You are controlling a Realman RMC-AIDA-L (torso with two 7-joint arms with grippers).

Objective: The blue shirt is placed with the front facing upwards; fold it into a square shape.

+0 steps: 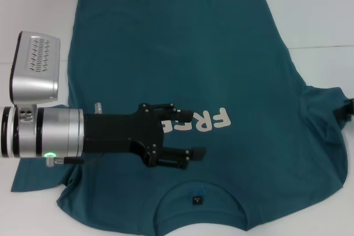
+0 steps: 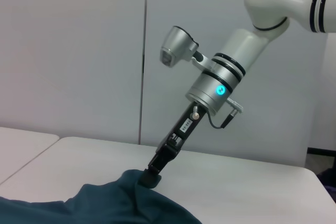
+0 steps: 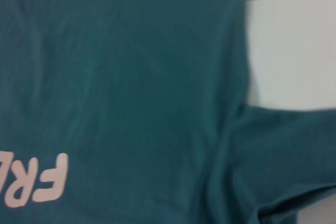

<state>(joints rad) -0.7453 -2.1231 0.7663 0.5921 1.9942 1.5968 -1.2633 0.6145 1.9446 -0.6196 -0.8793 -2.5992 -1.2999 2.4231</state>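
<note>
The blue shirt (image 1: 182, 53) lies front up on the white table (image 1: 321, 15), its neckline and dark label (image 1: 196, 199) at the near edge. My left gripper (image 1: 193, 134) hovers open over the chest, covering part of the cream lettering (image 1: 214, 120). Only a dark tip of my right gripper (image 1: 347, 109) shows at the far right, at the shirt's sleeve. In the left wrist view, the right gripper (image 2: 149, 178) is pinched on a raised peak of the shirt (image 2: 105, 205). The right wrist view shows the shirt (image 3: 131, 77), its lettering (image 3: 37, 179) and the sleeve seam.
Bare white tabletop (image 3: 294, 45) surrounds the shirt on the far and right sides. A grey wall (image 2: 79, 51) stands behind the table (image 2: 236, 177). The sleeve under my left arm lies flat at the table's near left.
</note>
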